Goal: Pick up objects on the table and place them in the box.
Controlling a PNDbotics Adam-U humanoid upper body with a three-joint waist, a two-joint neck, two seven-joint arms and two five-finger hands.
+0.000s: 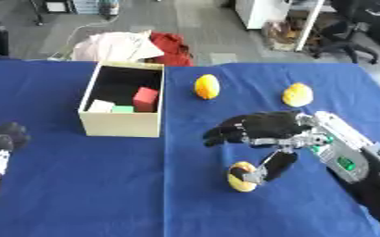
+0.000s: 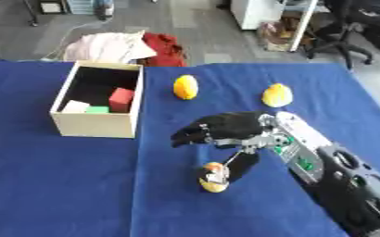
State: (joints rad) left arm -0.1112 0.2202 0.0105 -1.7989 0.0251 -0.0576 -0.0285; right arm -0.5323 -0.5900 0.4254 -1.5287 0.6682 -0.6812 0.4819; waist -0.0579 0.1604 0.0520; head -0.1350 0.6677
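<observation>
Pick-up step in hand, by the look of it. Right hand [image 1: 266, 132] in from the right edge of the blue table [image 1: 79, 194], palm down, fingers stretched out toward the left, thumb dropped low and hovering above the nearest yellow object [image 1: 242, 178]. Not clamped yet: fingers straight and spread above, the thumb over the object's right side. Nearest yellow object sitting toward the near edge, a little right of the middle, upright on the cloth, partly hidden behind the thumb tip.

Two more yellow pieces waiting farther back: an orange-yellow one [image 1: 207, 86] near the middle of the far half, just right of the box [image 1: 120, 124], and a paler one [image 1: 297, 95] toward the far right. Box open at the top, standing in the far left part, already holding a red block [image 1: 145, 98], a white block [image 1: 101, 106] and a green block [image 1: 123, 109].

Left hand [image 1: 0, 141] idle at the left edge, low down, fingers relaxed, nothing in it.

Next move, most likely: lower the fingers over the top, close against the thumb, then lift and carry left and back to the box. Risk worth watching: a rounded piece nudged by the thumb alone could roll away before the fingers come down.
</observation>
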